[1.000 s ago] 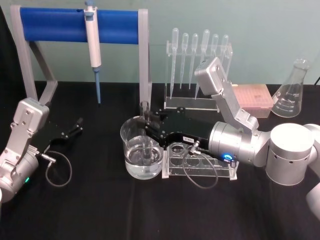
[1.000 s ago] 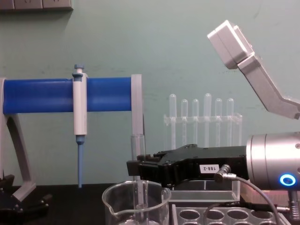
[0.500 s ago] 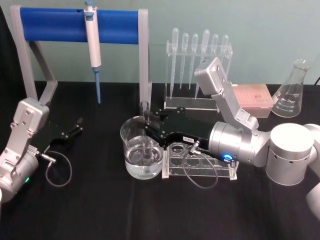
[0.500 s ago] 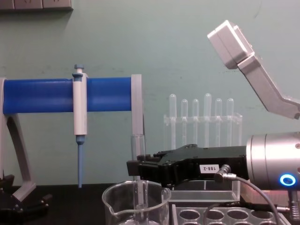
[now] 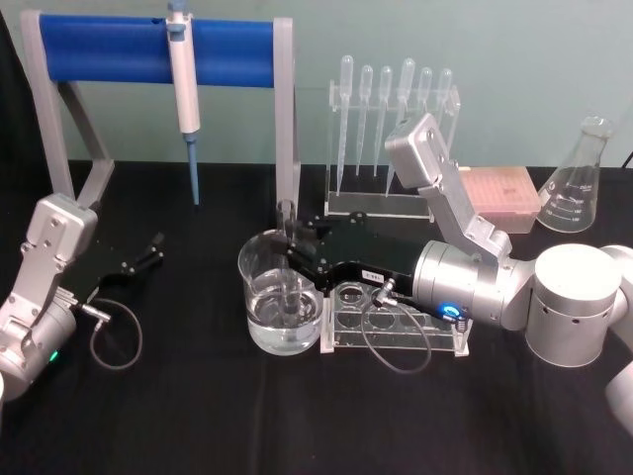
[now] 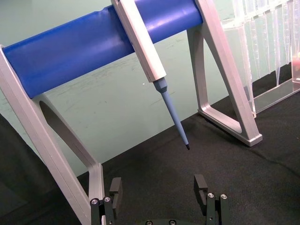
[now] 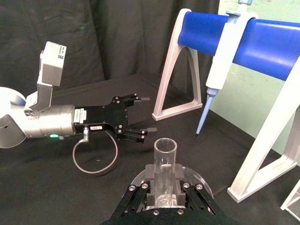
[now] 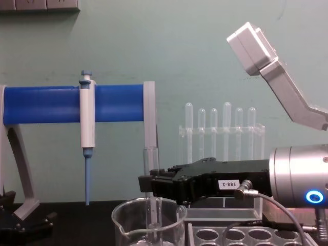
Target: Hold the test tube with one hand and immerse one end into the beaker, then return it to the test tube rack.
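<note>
Clear plastic holed rack (image 5: 396, 327): we judge return pending. Wide clear glass beaker (image 5: 259, 297) just beside it, holds liquid. Black right gripper (image 5: 289, 245) pinches long clear glass test tube (image 8: 150, 156) upright, lower end immersed. Parked left: left gripper (image 5: 153, 249), jaws spread.

Clear glass beaker (image 5: 263, 313), matt black tablecloth (image 5: 198, 416)

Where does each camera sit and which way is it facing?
Head: high, looking down at table; left gripper, right gripper show.
Chest: low, looking forward across table; right gripper enters from right.
Left wrist: faces blue stand; open left gripper shows.
Right wrist: faces left gripper; right gripper clamps tube.
Head and chest share tube in beaker.
</note>
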`<state>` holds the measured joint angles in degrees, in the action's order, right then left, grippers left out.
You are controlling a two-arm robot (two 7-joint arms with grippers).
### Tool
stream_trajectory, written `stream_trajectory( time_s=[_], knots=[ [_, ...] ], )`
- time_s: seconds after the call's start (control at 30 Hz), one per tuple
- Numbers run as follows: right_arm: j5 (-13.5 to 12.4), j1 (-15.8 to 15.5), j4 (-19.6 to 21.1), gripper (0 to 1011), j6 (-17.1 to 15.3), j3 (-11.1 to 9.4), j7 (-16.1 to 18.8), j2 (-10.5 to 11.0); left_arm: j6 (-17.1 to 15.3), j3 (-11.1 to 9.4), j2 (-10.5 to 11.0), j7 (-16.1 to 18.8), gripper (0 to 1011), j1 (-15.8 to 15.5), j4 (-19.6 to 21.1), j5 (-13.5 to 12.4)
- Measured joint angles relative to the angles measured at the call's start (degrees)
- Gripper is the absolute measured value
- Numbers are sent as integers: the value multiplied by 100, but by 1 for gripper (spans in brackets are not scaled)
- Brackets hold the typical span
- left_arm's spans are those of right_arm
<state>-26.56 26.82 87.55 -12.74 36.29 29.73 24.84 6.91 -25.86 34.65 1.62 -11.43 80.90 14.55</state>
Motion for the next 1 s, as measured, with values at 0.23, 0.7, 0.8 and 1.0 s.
stream_trajectory(
  time_s=[0.23,0.7,0.8,1.0],
  knots=[
    [0,0,0,241,0,0,0,0,0,0,0,0,1000,0,0,0],
    [0,0,0,241,0,0,0,0,0,0,0,0,1000,0,0,0],
    [0,0,0,241,0,0,0,0,0,0,0,0,1000,0,0,0],
    [0,0,0,241,0,0,0,0,0,0,0,0,1000,0,0,0]
  ],
)
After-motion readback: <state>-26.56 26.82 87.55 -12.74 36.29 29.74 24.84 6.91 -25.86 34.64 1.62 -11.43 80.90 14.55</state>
